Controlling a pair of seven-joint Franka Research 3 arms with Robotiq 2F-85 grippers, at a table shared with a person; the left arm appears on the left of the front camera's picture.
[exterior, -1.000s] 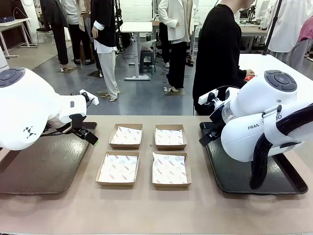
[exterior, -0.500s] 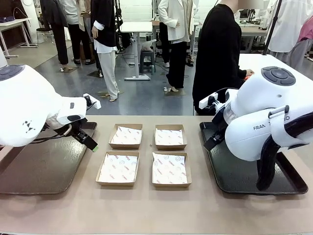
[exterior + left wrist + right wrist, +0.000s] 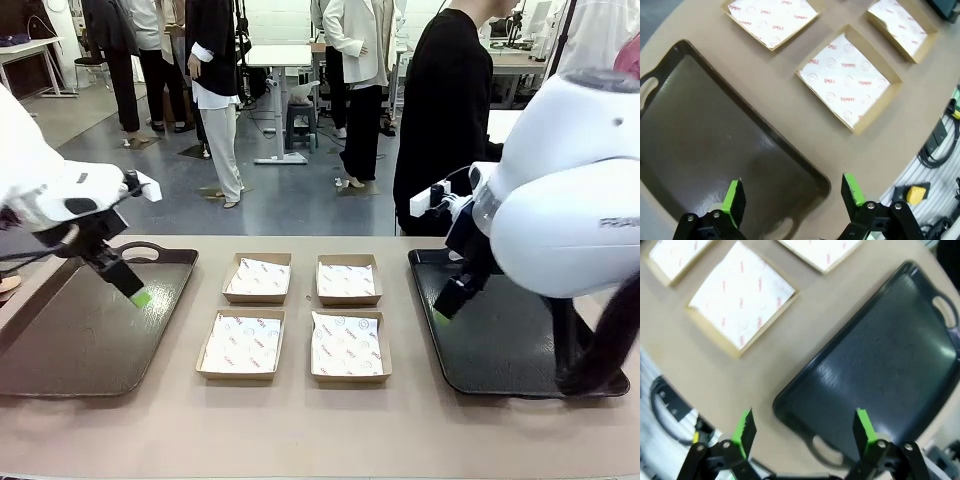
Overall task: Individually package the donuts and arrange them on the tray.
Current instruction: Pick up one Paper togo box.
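The donuts are out of view. Four shallow cardboard boxes with printed white liners lie in a square at mid-table, among them the near-left box and the near-right box. My left gripper hangs open over the dark brown tray on the left. In the left wrist view its green pads stand wide apart above that tray. My right gripper is open over the left edge of the black tray. In the right wrist view the gripper holds nothing above the tray's handle end.
A person in a black top stands at the far side, turned toward a white table behind the right arm. Boxes lie beside the brown tray, and a box lies beside the black tray. Cables hang off the table's near edge.
Both arms have lifted and swung outward. The left gripper moved left over the brown tray. The right arm rose and its gripper tilted down at the black tray's left edge. Both stayed open.
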